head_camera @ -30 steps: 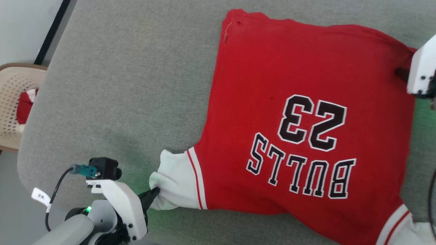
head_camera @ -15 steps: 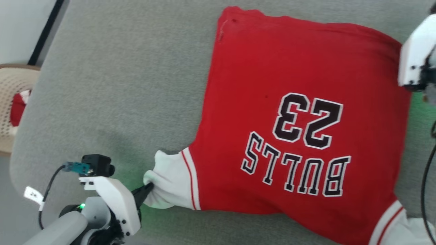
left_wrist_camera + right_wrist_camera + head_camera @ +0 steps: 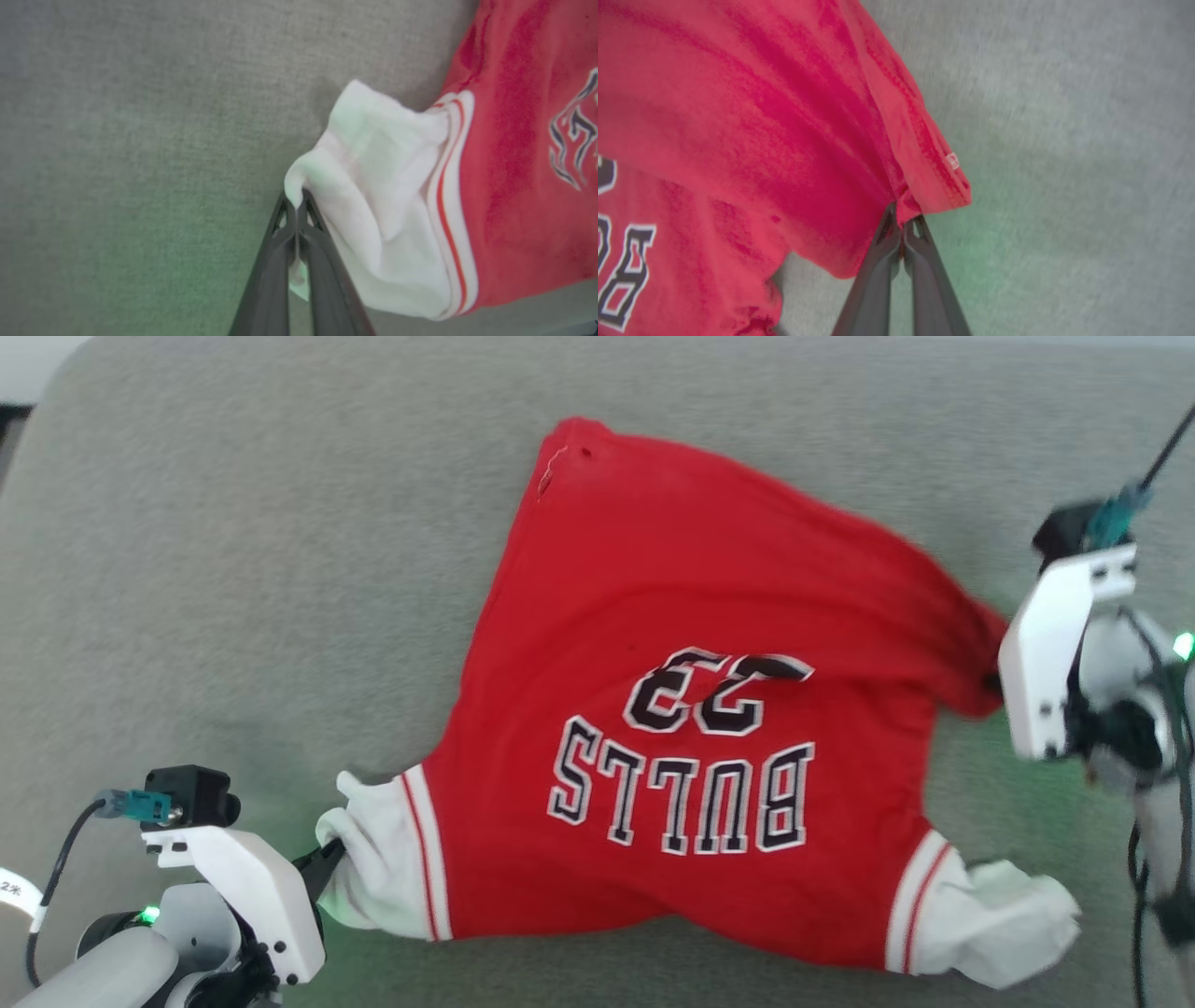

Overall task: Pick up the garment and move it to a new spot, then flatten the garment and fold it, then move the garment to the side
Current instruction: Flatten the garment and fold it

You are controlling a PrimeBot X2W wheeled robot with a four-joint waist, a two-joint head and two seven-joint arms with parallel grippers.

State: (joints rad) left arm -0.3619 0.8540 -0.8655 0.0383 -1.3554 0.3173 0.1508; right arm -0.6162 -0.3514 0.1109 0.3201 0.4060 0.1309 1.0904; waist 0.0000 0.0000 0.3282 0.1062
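**Two-point grasp on the garment.** The garment point(image 3: 672, 597) lay print side up on the grey surface point(image 3: 233, 569), right of centre in the head view, with its lettering point(image 3: 681, 784) upside down to the camera. The left gripper point(image 3: 295, 200) was clamped on the tip of the white sleeve point(image 3: 373, 186), a fold of cloth nipped between the closed fingers. The right gripper point(image 3: 903, 217) was likewise closed on a red hem corner point(image 3: 943, 186) at the opposite side. Diagonal holds of this kind probably served to keep the sleeve in place while the hem corner was brought down toward the other sleeve, folding the cloth over. Ridges ran from the right grip toward the middle, and the number above the lettering was foreshortened, which suggested that side was raised off the surface. The second sleeve point(image 3: 999, 915) lay free and crumpled at the near right. Judged stage: folding under way, with flattening already done. Risk: thin fabric slipping from such small pinches.
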